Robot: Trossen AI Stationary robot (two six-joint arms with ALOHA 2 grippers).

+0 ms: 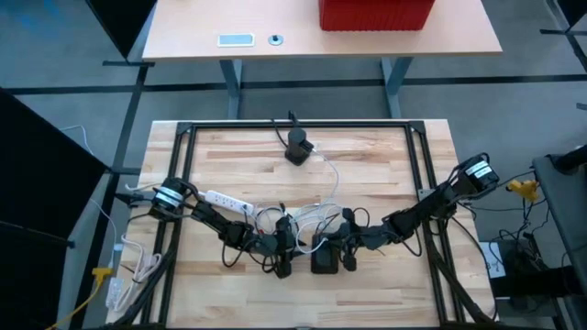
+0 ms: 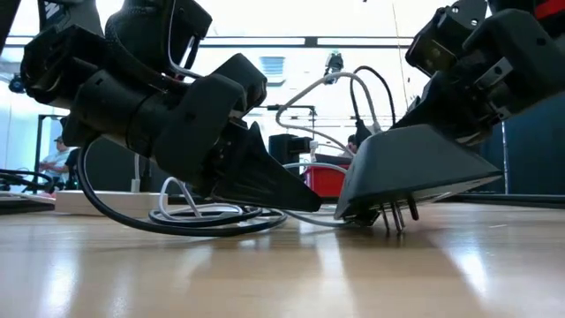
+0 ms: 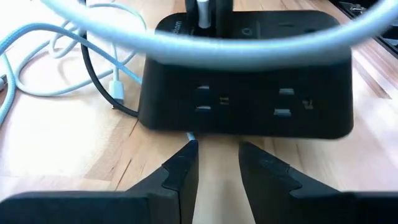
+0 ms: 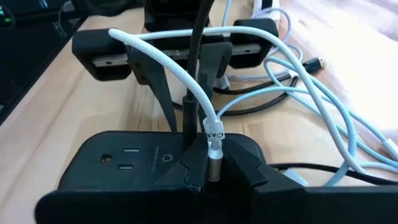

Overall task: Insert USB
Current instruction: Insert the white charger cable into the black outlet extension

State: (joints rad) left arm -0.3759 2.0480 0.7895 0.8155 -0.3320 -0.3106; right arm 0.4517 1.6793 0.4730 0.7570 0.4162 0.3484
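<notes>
A: High view: both arms are seen reaching to the front middle of the wooden table (image 1: 367, 174), where a black power hub (image 1: 324, 255) is placed among looped white cables (image 1: 312, 213). Where is each gripper located?

B: The left gripper (image 3: 216, 167) is positioned just in front of the hub's side face, on which sockets and ports are seen. Its fingers (image 3: 180, 171) are set narrowly apart, and a thin light-blue tip is seen at the left one; whether it is gripped cannot be told.

A: And the right gripper?

B: The right gripper (image 4: 214, 167) is placed over the hub's top. Its fingers are closed on the silver plug (image 4: 213, 163) of a braided white USB cable (image 4: 163, 61), held upright.

A: Is the plug seated?

B: That cannot be told. In the low view, the hub is seen tilted, one edge raised off the table.
</notes>
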